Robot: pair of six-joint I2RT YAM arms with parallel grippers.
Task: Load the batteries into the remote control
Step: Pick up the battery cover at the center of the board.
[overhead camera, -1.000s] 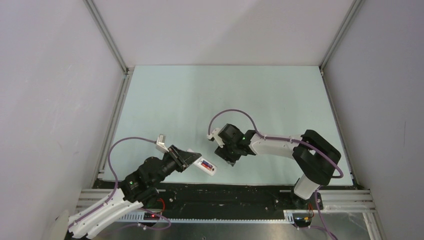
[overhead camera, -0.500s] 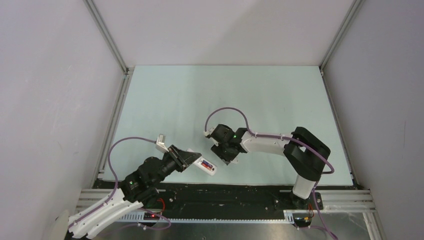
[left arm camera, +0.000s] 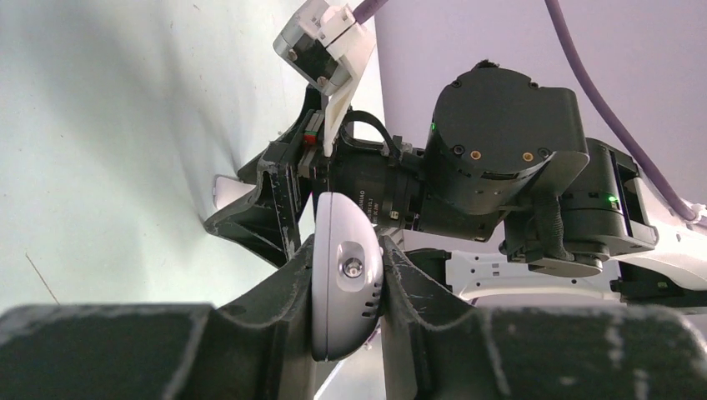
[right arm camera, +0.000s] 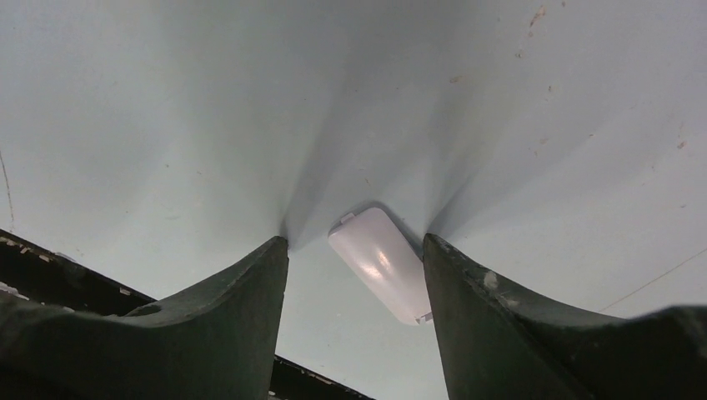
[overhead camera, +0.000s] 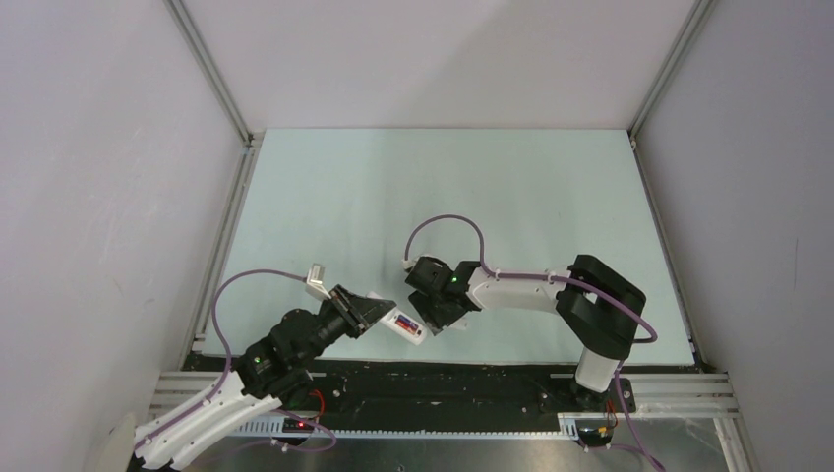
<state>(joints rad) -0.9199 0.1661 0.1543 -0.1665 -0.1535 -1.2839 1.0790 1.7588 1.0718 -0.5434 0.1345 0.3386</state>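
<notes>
From above, the left gripper (overhead camera: 387, 315) is clamped on one end of the remote control (overhead camera: 419, 335), close to the middle of the desk's (overhead camera: 443, 177) near edge. The handset's back faces up, and the batteries (overhead camera: 408, 324) show as a red patch and a dark blue patch side by side in the bay. They look seated, though they are too small here to be sure. The right gripper (overhead camera: 434, 317) hangs just beside the remote's free end, on the side toward the far edge.

In the left wrist view, the dark fingers (left arm camera: 275, 308) press both sides of the white remote, seen end-on. The right arm (left arm camera: 500, 158) fills the space just beyond it.

In the right wrist view, the right gripper's fingers (right arm camera: 242, 292) are spread wide, tips down at the pale desk surface. A small white cover plate (right arm camera: 382, 262) lies flat between them, nearer one finger and gripped by neither.
</notes>
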